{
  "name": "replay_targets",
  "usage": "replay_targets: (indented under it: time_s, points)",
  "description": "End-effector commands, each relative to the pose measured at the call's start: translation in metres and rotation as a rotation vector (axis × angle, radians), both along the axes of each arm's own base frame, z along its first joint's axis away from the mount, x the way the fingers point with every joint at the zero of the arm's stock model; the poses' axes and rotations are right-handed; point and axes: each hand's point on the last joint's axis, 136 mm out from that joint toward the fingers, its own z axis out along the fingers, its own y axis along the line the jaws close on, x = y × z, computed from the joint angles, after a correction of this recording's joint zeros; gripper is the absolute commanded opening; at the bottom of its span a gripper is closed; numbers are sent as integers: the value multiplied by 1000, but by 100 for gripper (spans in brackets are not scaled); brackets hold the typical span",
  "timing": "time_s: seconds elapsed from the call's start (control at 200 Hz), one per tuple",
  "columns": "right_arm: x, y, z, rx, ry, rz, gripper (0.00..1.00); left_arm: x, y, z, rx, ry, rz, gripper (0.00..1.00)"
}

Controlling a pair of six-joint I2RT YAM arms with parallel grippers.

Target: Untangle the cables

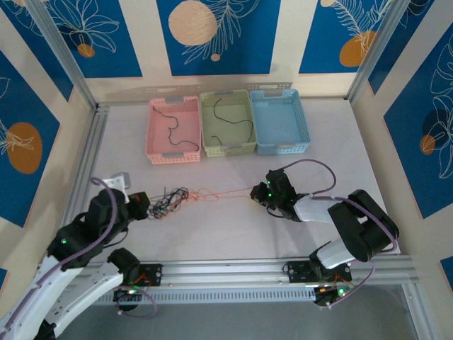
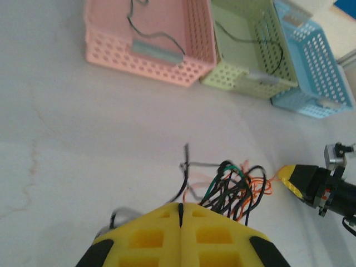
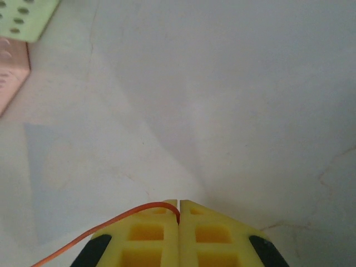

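While the left arm is raised over the table's [image 1: 233, 234] seven-o'clock corner, its yellow-fingered left tool [image 1: 144, 206] points toward three o'clock. Its fingers are pressed together on a black strand at the edge of the loose knot of hair-thin black, red-orange and greenish cables [image 1: 170, 200]. Seen from the left wrist, the knot lies just off the fingertips at one o'clock, looped and crossing itself. From the knot two red-orange strands stretch toward three o'clock. They end in the right tool [image 1: 257, 191], whose yellow fingers are clamped on the wire. The right arm is folded at five o'clock, forearm reaching toward nine. At twelve o'clock stand a pink perforated plastic basket [image 1: 153, 134] and a green perforated plastic basket [image 1: 207, 124], each holding one curled black cable [image 1: 174, 132].
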Motion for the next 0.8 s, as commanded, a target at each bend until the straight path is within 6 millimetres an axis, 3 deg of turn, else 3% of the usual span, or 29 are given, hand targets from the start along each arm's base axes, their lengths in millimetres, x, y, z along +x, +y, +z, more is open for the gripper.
replay_targets:
  time_s: [0.0, 0.22, 0.335, 0.625, 0.795]
  points:
    - [4, -14, -1, 51, 20, -97, 0, -15, 36, 14, 126, -13, 69, 0]
    - [2, -32, -8, 78, 50, -186, 0, -35, 80, 71, 212, -128, 159, 0]
    - [1, -39, -11, 91, 65, -221, 0, -46, 101, 87, 253, -163, 211, 0]
    - [-2, -59, -7, 108, 72, -297, 0, -63, 132, 90, 281, -199, 310, 0]
    - [-1, -76, 20, 40, 43, -254, 0, -54, 116, 83, 289, -186, 242, 0]
